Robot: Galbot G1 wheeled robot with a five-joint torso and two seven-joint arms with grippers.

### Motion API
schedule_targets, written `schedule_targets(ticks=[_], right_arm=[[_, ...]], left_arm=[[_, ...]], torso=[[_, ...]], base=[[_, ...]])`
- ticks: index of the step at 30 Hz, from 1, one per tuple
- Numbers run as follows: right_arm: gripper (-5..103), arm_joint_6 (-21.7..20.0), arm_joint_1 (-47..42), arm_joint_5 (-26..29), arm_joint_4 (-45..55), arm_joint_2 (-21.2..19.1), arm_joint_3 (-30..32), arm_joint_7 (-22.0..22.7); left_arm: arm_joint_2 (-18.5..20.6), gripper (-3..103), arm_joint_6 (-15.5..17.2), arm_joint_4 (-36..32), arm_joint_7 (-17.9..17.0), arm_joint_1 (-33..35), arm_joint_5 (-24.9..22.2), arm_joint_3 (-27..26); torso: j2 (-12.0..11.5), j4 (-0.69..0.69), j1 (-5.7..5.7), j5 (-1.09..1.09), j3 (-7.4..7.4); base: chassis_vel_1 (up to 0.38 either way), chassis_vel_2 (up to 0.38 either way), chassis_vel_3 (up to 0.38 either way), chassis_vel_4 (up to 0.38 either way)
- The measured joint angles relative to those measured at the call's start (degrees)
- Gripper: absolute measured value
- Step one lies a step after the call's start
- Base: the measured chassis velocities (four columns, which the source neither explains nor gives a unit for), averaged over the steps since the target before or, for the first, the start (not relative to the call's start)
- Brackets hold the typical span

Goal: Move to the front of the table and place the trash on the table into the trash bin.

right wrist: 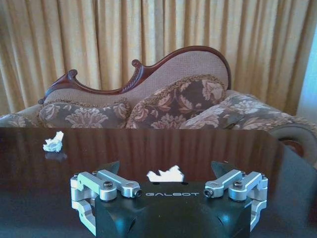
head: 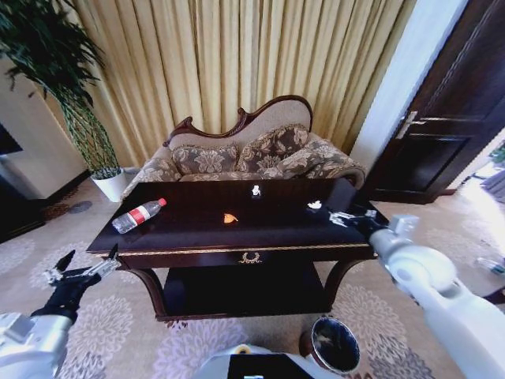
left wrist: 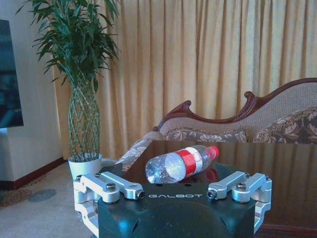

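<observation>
Nothing binned yet. Bottle (head: 139,215), orange scrap (head: 230,219) and white pieces (head: 315,205) lie on worktop (head: 197,237). Left hand (head: 83,272) and right hand (head: 351,219) released, empty. Bin (head: 334,344) on floor.

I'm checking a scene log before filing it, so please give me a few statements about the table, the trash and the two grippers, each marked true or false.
1. The bottle lies on its side on the table. True.
2. The left gripper is shut on the bottle. False: it is open, off the table's left end, apart from the bottle.
3. The right gripper is open over the table's right end, near a white piece. True.
4. The orange scrap is already in the trash bin. False: it lies on the tabletop; the bin stands on the carpet in front of the table.
5. A second white piece sits near the table's back edge, by the sofa. True.
</observation>
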Motion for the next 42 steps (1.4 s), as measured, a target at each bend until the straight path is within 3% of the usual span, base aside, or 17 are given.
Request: schedule_targets(ticks=[4,11,19,33,36,37,39,41,42], right_arm=[[100,-0.56,7.43,-0.37,-4.48,0.94,-5.86,-0.50],[100,-1.47,12.80,-0.66,-9.95,2.53,-10.88,-0.55],[100,-1.96,14.62,-1.10,-12.80,4.44,-14.18,0.48],[103,-0.94,15.81,-1.27,-14.59,4.51,-14.77,0.99],[99,-0.80,15.74,-1.26,-14.57,4.44,-14.67,0.98],[92,-0.64,15.62,-1.29,-14.54,4.40,-14.66,0.89],[92,-0.56,15.56,-1.34,-14.52,4.39,-14.66,0.82],[82,-0.49,15.38,-1.40,-14.45,4.43,-14.63,0.54],[82,-0.49,15.38,-1.40,-14.45,4.43,-14.63,0.54]], left_arm=[[-0.63,100,-0.02,0.01,0.31,0.88,0.04,-0.35],[-0.77,100,-0.20,0.02,0.41,1.66,-0.22,-1.56],[-0.75,100,-0.87,0.02,0.59,2.02,-0.36,-2.02],[-1.73,100,-1.27,0.02,1.61,2.48,-0.06,-2.01],[-1.74,100,-1.27,0.02,1.63,2.49,-0.01,-1.95],[-1.74,100,-1.27,0.02,1.64,2.48,0.00,-1.95],[-1.75,100,-1.27,0.02,1.65,2.49,0.00,-1.95],[-1.84,100,-1.33,0.02,1.71,2.61,0.00,-2.05],[-1.84,100,-1.33,0.02,1.71,2.61,0.00,-2.05]], torso=[[0.00,0.00,0.00,0.02,0.00],[0.00,0.00,0.00,0.00,0.00],[0.00,-0.01,0.00,0.01,0.00],[0.00,0.00,0.00,0.01,-0.01],[0.00,0.00,0.00,0.01,-0.01],[0.00,-0.01,0.00,0.01,-0.01],[0.00,0.00,0.00,0.01,-0.01],[0.00,0.00,0.00,0.01,-0.01],[0.00,0.00,0.00,0.01,-0.01]], base=[[0.000,0.000,0.000,0.000],[0.000,0.000,0.000,0.000],[0.000,0.000,0.000,0.000],[0.000,0.000,0.000,0.000],[0.000,0.000,0.000,0.000],[0.000,0.000,0.000,0.000],[0.000,0.000,0.000,0.000],[0.000,0.000,0.000,0.000],[0.000,0.000,0.000,0.000]])
